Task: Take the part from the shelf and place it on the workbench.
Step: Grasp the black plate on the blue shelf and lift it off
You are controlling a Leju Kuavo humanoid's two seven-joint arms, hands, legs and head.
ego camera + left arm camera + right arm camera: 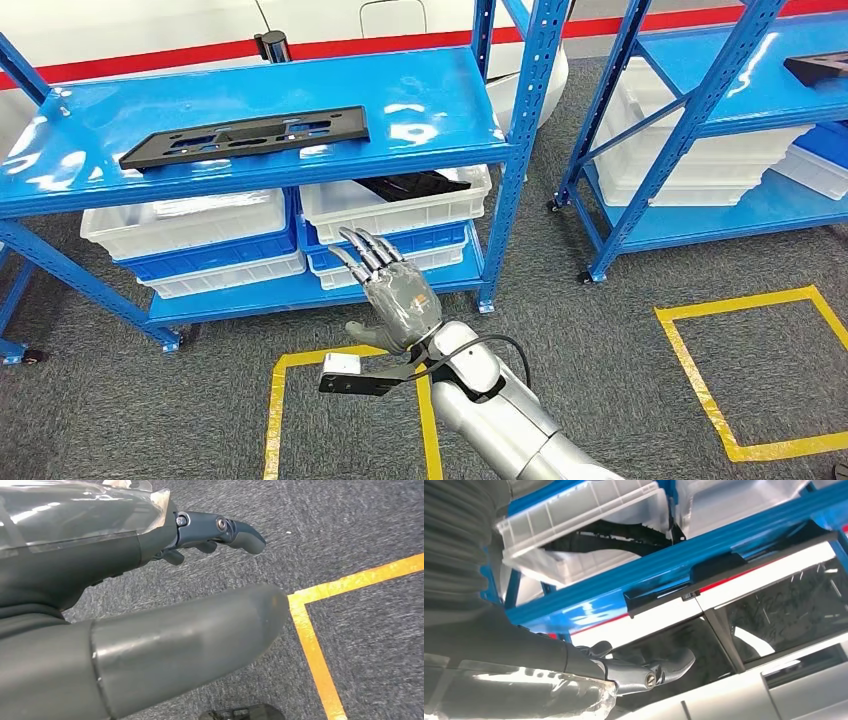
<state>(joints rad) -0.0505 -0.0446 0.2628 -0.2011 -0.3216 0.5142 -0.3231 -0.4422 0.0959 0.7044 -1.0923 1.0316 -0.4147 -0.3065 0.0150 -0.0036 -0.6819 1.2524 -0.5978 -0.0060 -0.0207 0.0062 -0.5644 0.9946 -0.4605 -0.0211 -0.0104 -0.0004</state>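
From the head view, the right robot hand (pixel 392 290) is raised in front of the blue shelf (pixel 440 120), palm facing away, fingers spread and grasping nothing. The part (pixel 245 136), a flat black plate, lies on the shelf's top board, well apart from that robot hand. White bins (pixel 395 210) sit on the level below.

In the left wrist view, the left robot hand (pixel 150 605) hangs over grey carpet (pixel 325 525) beside a yellow floor line (pixel 312 645); its thumb and dark fingers (pixel 225 530) are extended, released.

In the right wrist view, the right robot hand's fingers (pixel 664 662) stretch out below the shelf edge. No writing is legible.
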